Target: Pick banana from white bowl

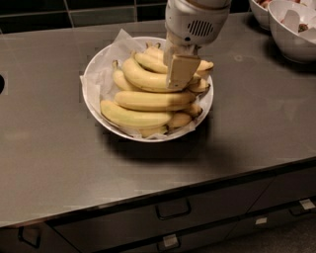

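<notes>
The white bowl stands on the dark counter, lined with crinkled white paper and piled with several bananas. The plump, strongly curved banana lies on top of the pile, its stem toward the upper left. My gripper hangs down from the white wrist housing and sits right at this banana's right end, covering that end. The far side of the gripper is hidden behind its near finger. Two longer bananas lie at the front of the bowl.
Two smaller white bowls stand at the back right corner of the counter. A dark tiled wall runs along the back. Drawers with handles sit below the counter's front edge.
</notes>
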You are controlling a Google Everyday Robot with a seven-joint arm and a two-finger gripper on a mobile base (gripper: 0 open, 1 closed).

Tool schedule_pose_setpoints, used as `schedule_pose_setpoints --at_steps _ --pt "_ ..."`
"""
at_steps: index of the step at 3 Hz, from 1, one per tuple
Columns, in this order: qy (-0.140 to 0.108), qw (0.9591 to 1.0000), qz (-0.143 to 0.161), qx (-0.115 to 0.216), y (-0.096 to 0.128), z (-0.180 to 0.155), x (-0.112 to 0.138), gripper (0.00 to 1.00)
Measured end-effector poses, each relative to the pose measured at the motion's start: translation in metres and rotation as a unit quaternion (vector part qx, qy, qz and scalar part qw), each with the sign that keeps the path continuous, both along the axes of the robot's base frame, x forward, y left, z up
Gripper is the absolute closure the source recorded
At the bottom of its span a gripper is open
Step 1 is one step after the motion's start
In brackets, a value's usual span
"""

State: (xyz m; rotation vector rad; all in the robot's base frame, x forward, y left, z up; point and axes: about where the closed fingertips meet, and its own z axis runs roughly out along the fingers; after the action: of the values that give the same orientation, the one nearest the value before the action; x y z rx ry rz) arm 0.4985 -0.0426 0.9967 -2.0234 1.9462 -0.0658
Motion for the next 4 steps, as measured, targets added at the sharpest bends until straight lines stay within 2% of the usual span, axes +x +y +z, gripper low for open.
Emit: schedule_pose_setpoints --at_steps 3,4 --pt "-0.004 0.9999 -0.007 -0.012 0.003 -0.013 0.002 0.53" --pt "-0.008 0.9998 -0.009 -0.016 0.004 -0.015 0.002 0.63"
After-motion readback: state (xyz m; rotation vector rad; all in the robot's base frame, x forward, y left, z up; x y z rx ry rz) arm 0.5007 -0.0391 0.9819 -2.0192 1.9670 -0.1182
